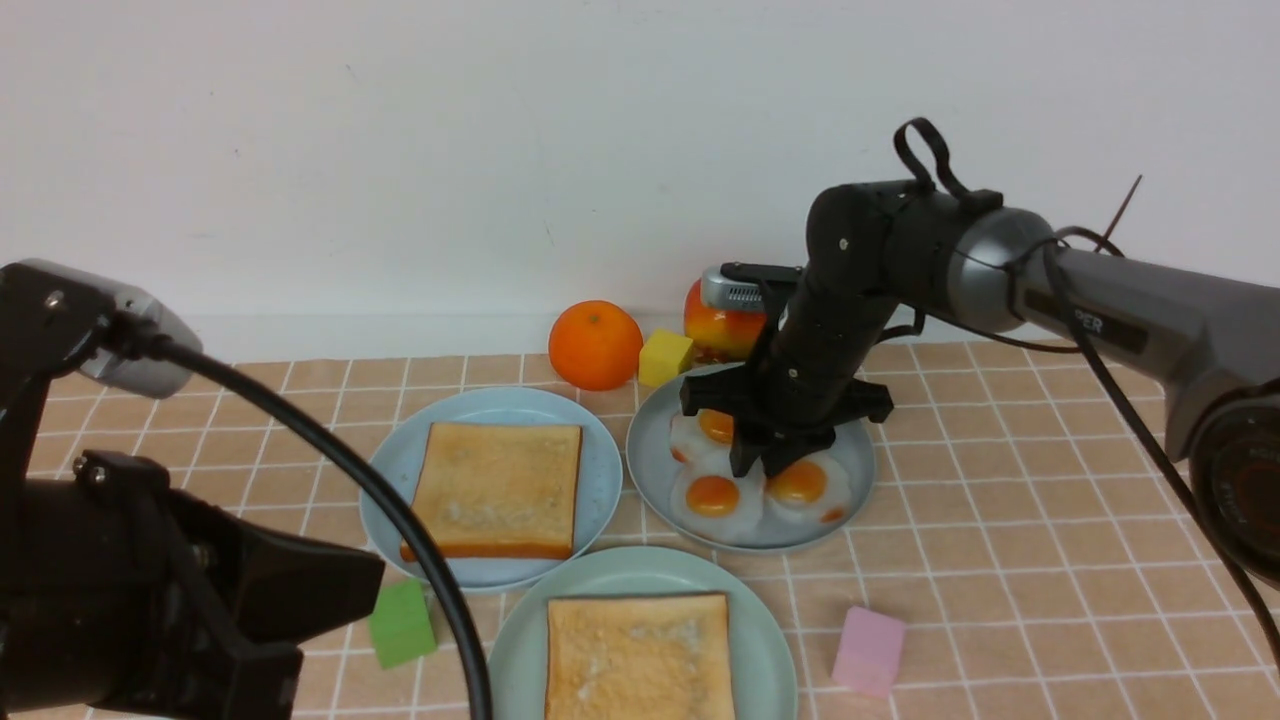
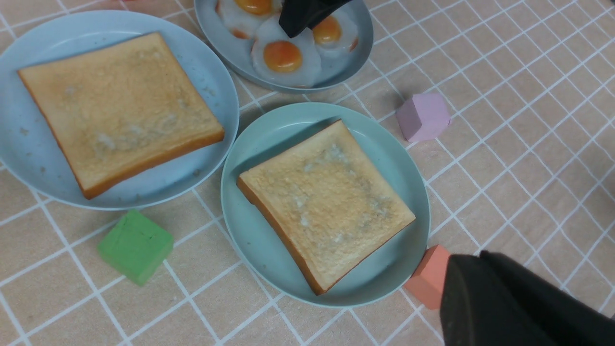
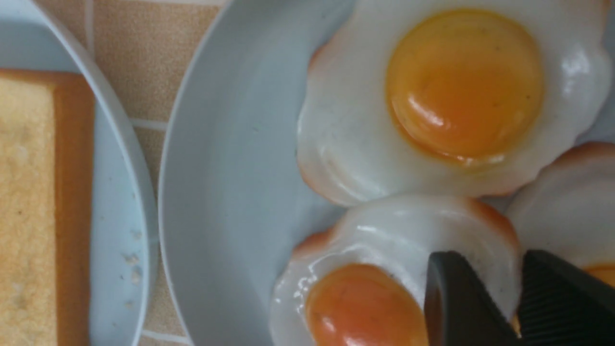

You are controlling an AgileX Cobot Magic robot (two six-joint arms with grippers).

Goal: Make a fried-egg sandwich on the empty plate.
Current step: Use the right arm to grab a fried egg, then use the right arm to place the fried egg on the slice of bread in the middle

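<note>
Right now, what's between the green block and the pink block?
The mint-green plate with one toast slice on it lies between the green block and the pink block. The front view shows it.

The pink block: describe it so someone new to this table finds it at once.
On the cloth, find the grey-blue plate of fried eggs. Nearer the robot, right of the mint-green plate with toast, sits the pink block. Unlike the green block and yellow block, it is pink.
</note>
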